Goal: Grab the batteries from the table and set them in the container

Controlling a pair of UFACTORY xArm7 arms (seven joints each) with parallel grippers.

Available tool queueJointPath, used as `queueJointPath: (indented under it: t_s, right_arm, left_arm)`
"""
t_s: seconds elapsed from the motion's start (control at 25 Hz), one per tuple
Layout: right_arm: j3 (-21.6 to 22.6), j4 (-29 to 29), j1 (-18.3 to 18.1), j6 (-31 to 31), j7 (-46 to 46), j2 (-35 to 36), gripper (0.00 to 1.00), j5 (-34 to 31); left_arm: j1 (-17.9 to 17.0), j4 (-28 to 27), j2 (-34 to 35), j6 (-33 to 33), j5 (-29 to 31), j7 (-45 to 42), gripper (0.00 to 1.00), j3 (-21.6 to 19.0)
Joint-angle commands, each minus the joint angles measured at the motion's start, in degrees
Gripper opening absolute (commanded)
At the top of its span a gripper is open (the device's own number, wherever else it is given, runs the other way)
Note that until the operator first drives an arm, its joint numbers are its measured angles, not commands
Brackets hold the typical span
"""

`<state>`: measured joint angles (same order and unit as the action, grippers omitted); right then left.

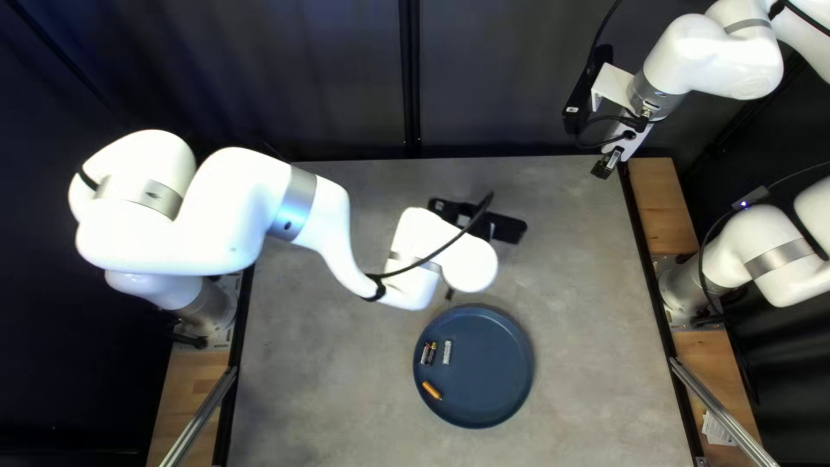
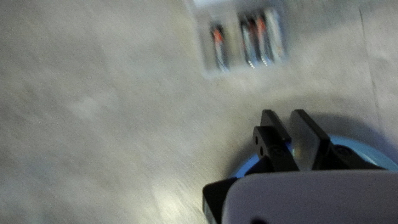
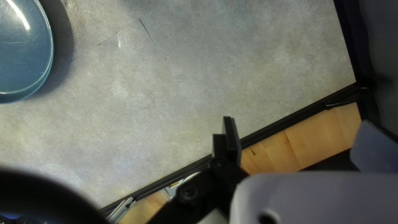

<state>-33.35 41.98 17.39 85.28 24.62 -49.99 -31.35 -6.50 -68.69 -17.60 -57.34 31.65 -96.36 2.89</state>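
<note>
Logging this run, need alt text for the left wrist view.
A clear container stands on the table ahead of the left claw, one battery in one compartment, several side by side in another. The claw is nearly closed, part of a blue plate showing beneath.

Top left view, clock centred on plate [image 1: 484, 380]. Lanes over tabletop [image 1: 588, 346]: 2 to 5 o'clock, out to edge rail [image 1: 657, 303]; also 7 to 9. Obstructions: left arm [image 1: 320, 216], 10 to 12; right arm [image 1: 705, 56], 1, near far edge.
</note>
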Motion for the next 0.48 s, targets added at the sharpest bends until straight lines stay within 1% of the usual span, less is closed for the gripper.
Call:
queueJointPath:
  t_s: [0.04, 0.12, 0.32, 0.36, 0.48]
  right_arm:
    - [0.00, 0.00, 0.00, 0.00, 0.00, 0.00, 1.00, 0.00]
    - [0.00, 0.00, 0.00, 0.00, 0.00, 0.00, 1.00, 0.00]
    - [0.00, 0.00, 0.00, 0.00, 0.00, 0.00, 1.00, 0.00]
    - [0.00, 0.00, 0.00, 0.00, 0.00, 0.00, 1.00, 0.00]
    - [0.00, 0.00, 0.00, 0.00, 0.00, 0.00, 1.00, 0.00]
  left_arm:
    - [0.26, 2.97, 0.59, 2.72, 3.30, -1.56, 0.00, 1.16]
    - [0.29, 3.89, 0.54, 4.17, 4.38, -2.55, 0.00, 1.52]
    - [-0.60, 5.85, 0.79, 7.15, 7.54, -8.36, 0.00, 2.29]
    - [-0.82, 6.74, 1.17, 8.28, 9.09, -9.82, 0.00, 2.59]
    - [-0.88, 7.82, 1.84, 9.46, 10.30, -10.22, 0.00, 2.68]
